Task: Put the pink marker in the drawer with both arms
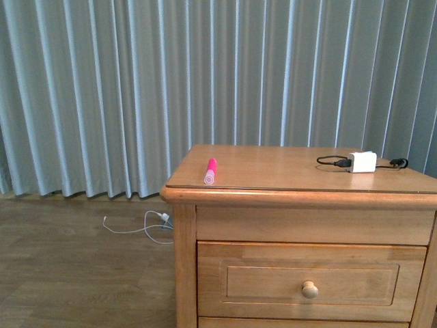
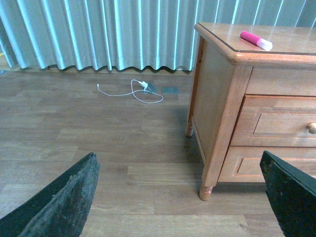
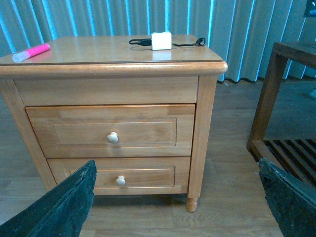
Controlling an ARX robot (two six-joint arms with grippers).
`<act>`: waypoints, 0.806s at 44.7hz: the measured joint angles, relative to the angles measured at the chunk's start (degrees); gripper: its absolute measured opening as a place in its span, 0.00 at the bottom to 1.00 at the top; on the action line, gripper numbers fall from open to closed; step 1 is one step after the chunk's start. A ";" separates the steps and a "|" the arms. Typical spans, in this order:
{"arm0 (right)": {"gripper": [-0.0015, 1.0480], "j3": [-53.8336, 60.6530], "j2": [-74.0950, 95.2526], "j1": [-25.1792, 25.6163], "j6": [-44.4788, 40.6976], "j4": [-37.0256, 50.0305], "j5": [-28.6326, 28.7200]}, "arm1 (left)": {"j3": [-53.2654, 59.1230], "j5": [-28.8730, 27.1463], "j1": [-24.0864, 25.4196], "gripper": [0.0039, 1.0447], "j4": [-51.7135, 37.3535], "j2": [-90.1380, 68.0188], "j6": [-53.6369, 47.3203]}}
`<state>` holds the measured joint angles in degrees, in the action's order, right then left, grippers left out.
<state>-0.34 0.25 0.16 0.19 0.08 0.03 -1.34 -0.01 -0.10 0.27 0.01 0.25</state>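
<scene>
Your left gripper (image 2: pixel 177 157) is hanging in the air with its jaws spread wide. Your right gripper (image 3: pixel 177 163) is hanging likewise, jaws wide apart.

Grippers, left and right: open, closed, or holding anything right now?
Left black flat-fingered gripper: open, holding nothing.
Right black flat-fingered gripper: open, holding nothing.

The drawer (image 1: pixel 311 281) is shut, its inside hidden. The front view's edge cuts off nearly all of the lower drawer (image 1: pixel 307 322). Each wrist view's edge crops the left gripper (image 2: pixel 177 155) and right gripper (image 3: pixel 177 162) to two dark finger ends. Where the black cable (image 1: pixel 398 162) ends is too small to tell.
</scene>
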 joint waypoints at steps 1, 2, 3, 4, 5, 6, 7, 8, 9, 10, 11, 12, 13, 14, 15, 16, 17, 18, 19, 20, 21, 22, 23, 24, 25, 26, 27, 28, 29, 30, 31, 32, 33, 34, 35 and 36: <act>0.91 0.00 0.00 0.00 -0.02 0.00 0.00 | 0.00 0.00 -0.02 0.94 0.00 0.00 0.00; 0.91 0.00 0.00 0.00 -0.02 0.00 0.00 | 0.00 0.00 -0.02 0.94 0.00 0.00 0.00; 0.91 0.00 0.00 0.00 -0.02 0.00 0.00 | 0.00 0.00 0.00 0.94 0.00 0.00 0.00; 0.92 0.00 0.00 0.00 -0.02 0.00 0.00 | 0.00 0.00 0.00 0.94 0.00 0.00 0.00; 0.92 0.00 0.00 0.00 -0.02 0.00 0.00 | 0.00 0.00 -0.02 0.94 0.00 0.00 0.00; 0.92 0.00 0.00 0.00 -0.02 0.00 0.00 | 0.00 0.00 -0.02 0.94 0.00 0.00 0.00; 0.92 0.00 0.00 0.00 -0.02 0.00 0.00 | 0.00 0.00 0.00 0.94 0.00 0.00 0.00; 0.92 0.00 0.00 0.00 -0.02 0.00 0.00 | 0.00 0.00 -0.02 0.94 0.00 0.00 0.00; 0.92 0.00 0.00 0.00 -0.02 0.00 0.00 | 0.00 0.00 -0.02 0.94 0.00 0.00 0.00; 0.92 0.00 0.00 0.00 -0.02 0.00 0.00 | 0.00 0.00 0.00 0.94 0.00 0.00 0.00; 0.92 0.00 0.00 0.00 -0.02 0.00 0.00 | 0.00 0.00 0.00 0.94 0.00 0.00 0.00; 0.92 0.00 0.00 0.00 -0.02 0.00 0.00 | 0.00 0.00 -0.02 0.94 0.00 0.00 0.00; 0.92 0.00 0.00 0.00 -0.02 0.00 0.00 | 0.00 0.00 -0.02 0.94 0.00 0.00 0.00; 0.92 0.00 0.00 0.00 -0.02 0.00 0.00 | 0.00 0.00 -0.02 0.94 0.00 0.00 0.00; 0.92 0.00 0.00 0.00 -0.02 0.00 0.00 | 0.00 0.00 0.00 0.94 0.00 0.00 0.00; 0.92 0.00 0.00 0.00 -0.02 0.00 0.00 | 0.00 0.00 0.00 0.94 0.00 0.00 0.00; 0.92 0.00 0.00 0.00 -0.02 0.00 0.00 | 0.00 0.00 -0.02 0.94 0.00 0.00 0.00; 0.92 0.00 0.00 0.00 -0.02 0.00 0.00 | 0.00 0.00 0.00 0.94 0.00 0.00 0.00; 0.92 0.00 0.00 0.00 -0.02 0.00 0.00 | 0.00 0.00 0.00 0.94 0.00 0.00 0.00; 0.92 0.00 0.00 0.00 -0.02 0.00 0.00 | 0.00 0.00 -0.02 0.94 0.00 0.00 0.00; 0.92 0.00 0.00 0.00 -0.02 0.00 0.00 | 0.00 0.00 0.00 0.94 0.00 0.00 0.00; 0.92 0.00 0.00 0.00 -0.02 0.00 0.00 | 0.00 0.00 -0.02 0.94 0.00 0.00 0.00; 0.92 0.00 0.00 0.00 -0.02 0.00 0.00 | 0.00 0.00 0.00 0.94 0.00 0.00 0.00; 0.92 0.00 0.00 0.00 -0.02 0.00 0.00 | 0.00 0.00 -0.02 0.94 0.00 0.00 0.00; 0.92 0.00 0.00 0.00 -0.02 0.00 0.00 | 0.00 0.00 -0.02 0.94 0.00 0.00 0.00; 0.92 0.00 0.00 0.00 -0.02 0.00 0.00 | 0.00 0.00 -0.02 0.94 0.00 0.00 0.00; 0.92 0.00 0.00 0.00 -0.02 0.00 0.00 | 0.00 0.00 0.00 0.94 0.00 0.00 0.00; 0.92 0.00 0.00 0.00 -0.02 0.00 0.00 | 0.00 0.00 -0.02 0.94 0.00 0.00 0.00; 0.92 0.00 0.00 0.00 -0.02 0.00 0.00 | 0.00 0.00 -0.02 0.94 0.00 0.00 0.00; 0.92 0.00 0.00 0.00 -0.02 0.00 0.00 | 0.00 0.00 0.00 0.94 0.00 0.00 0.00; 0.92 0.00 0.00 0.00 -0.02 0.00 0.00 | 0.00 0.00 -0.02 0.94 0.00 0.00 0.00; 0.92 0.00 0.00 0.00 -0.02 0.00 0.00 | 0.00 0.00 -0.02 0.94 0.00 0.00 0.00; 0.92 0.00 0.00 0.00 -0.02 0.00 0.00 | 0.00 0.00 -0.02 0.94 0.00 0.00 0.00; 0.92 0.00 0.00 0.00 -0.02 0.00 0.00 | 0.00 0.00 0.00 0.94 0.00 0.00 0.00; 0.92 0.00 0.00 0.00 -0.02 0.00 0.00 | 0.00 0.00 -0.02 0.94 0.00 0.00 0.00; 0.92 0.00 0.00 0.00 -0.02 0.00 0.00 | 0.00 0.00 -0.02 0.94 0.00 0.00 0.00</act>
<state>-0.34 0.25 0.16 0.16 0.08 0.03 -1.34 -0.01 -0.12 0.27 0.01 0.25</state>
